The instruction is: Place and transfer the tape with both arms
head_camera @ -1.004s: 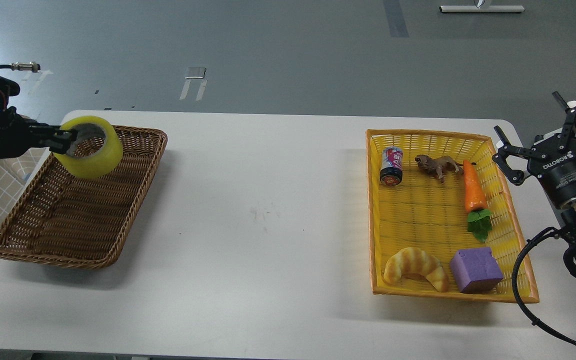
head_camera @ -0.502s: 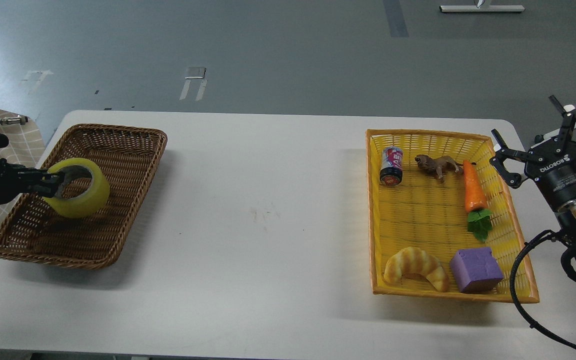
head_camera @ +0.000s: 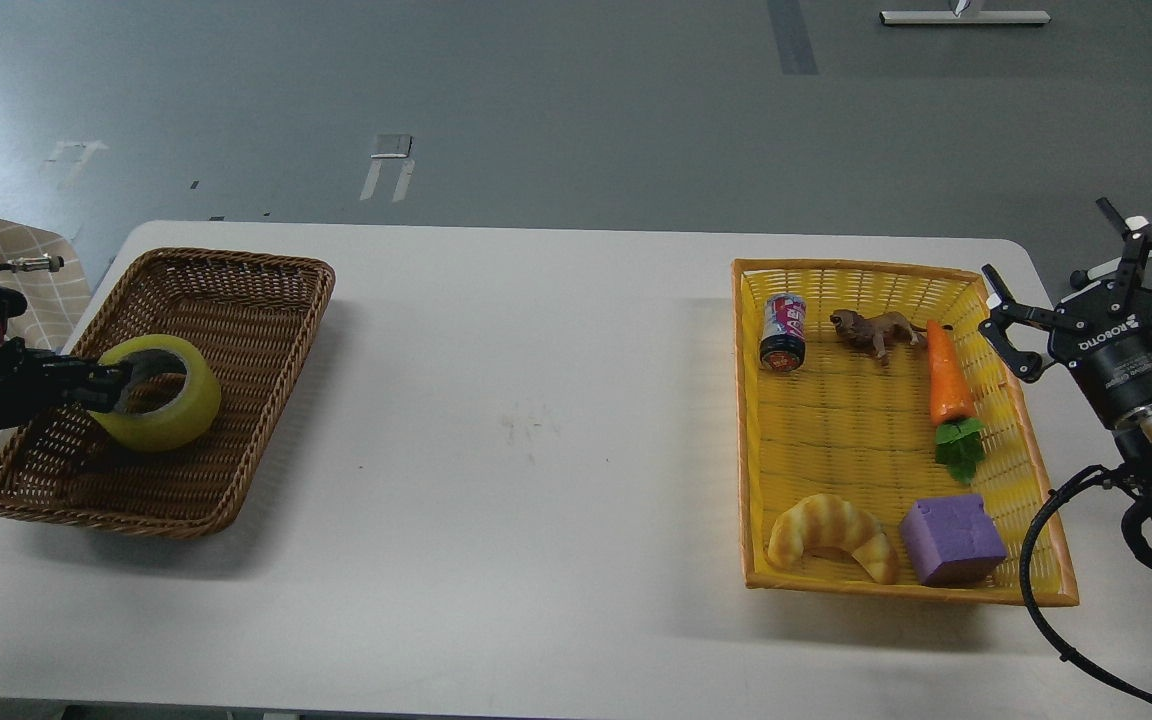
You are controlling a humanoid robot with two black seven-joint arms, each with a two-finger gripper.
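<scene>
bright, even overhead light, soft shadows beneath both baskets on the table [head_camera: 536,420], everything sharp, no glare.

Tape [head_camera: 158,408]: a wide roll of translucent yellow packing tape with a pale grey-white core, lying tilted inside the brown wicker basket [head_camera: 236,280] at the left end of the table [head_camera: 536,420]. Its open core faces up and leftward. The left gripper [head_camera: 114,386] grips the roll's near-left wall, one finger inside the core.
</scene>
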